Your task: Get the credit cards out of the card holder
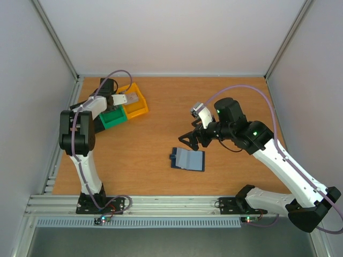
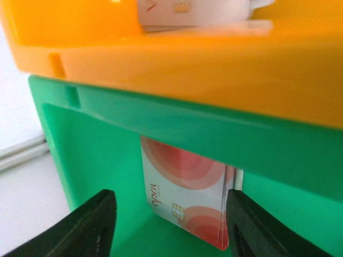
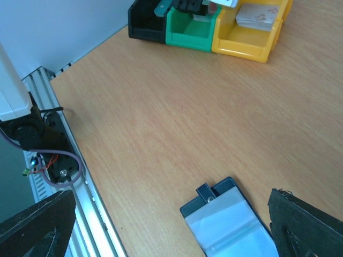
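Card holder lies open and flat on table, pale pockets up, mid-front; right gripper hangs over its far edge, fingers spread wide, gripping nothing, holder clear of both. Bins sit side by side at far left. Pale card with red rings leans inside green bin; left gripper straddles it, released; contact with card edge unclear. Yellow bin alongside holds stacked cards; black bin flanks green bin's other side.
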